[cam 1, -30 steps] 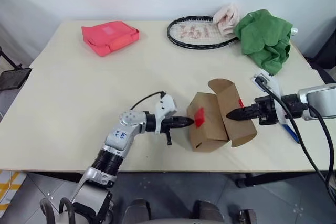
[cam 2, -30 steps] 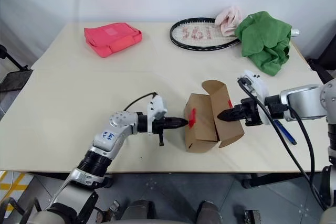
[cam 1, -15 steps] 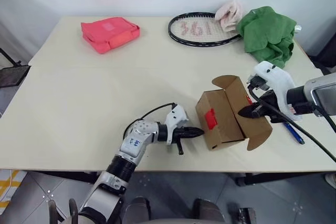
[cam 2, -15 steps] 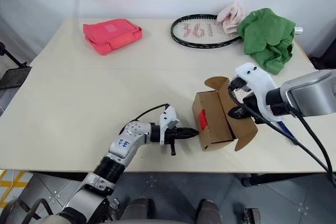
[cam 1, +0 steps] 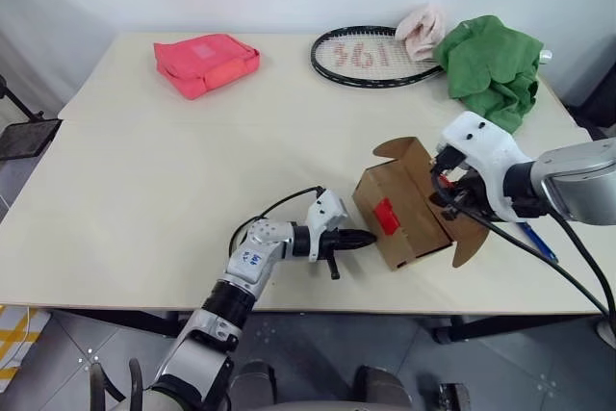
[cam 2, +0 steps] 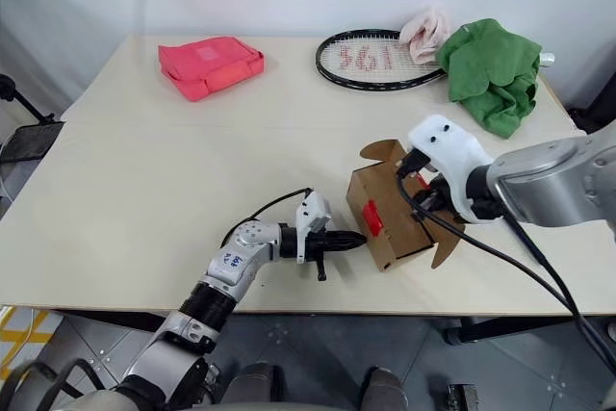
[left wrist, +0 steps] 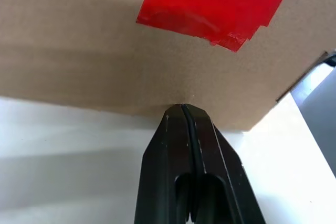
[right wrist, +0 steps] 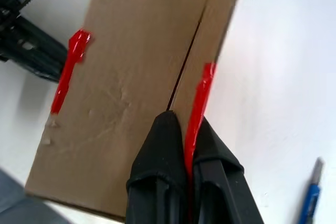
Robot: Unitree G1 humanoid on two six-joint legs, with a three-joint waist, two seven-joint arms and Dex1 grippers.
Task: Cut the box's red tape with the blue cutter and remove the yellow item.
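Left gripper (cam 1: 371, 237) is closing on nothing, its shut tips pressing against the box (cam 1: 399, 207) wall just under the red tape (cam 1: 387, 217), bracing it near the table (cam 1: 144, 199) front edge. Right gripper (right wrist: 185, 139) is pinching the lid flap's edge with its strip of tape. Blue cutter (cam 1: 539, 244) is lying set down just right of the box. Step in hand, judging: opening the lid. Next calls for folding the flap back; the yellow item is hidden.
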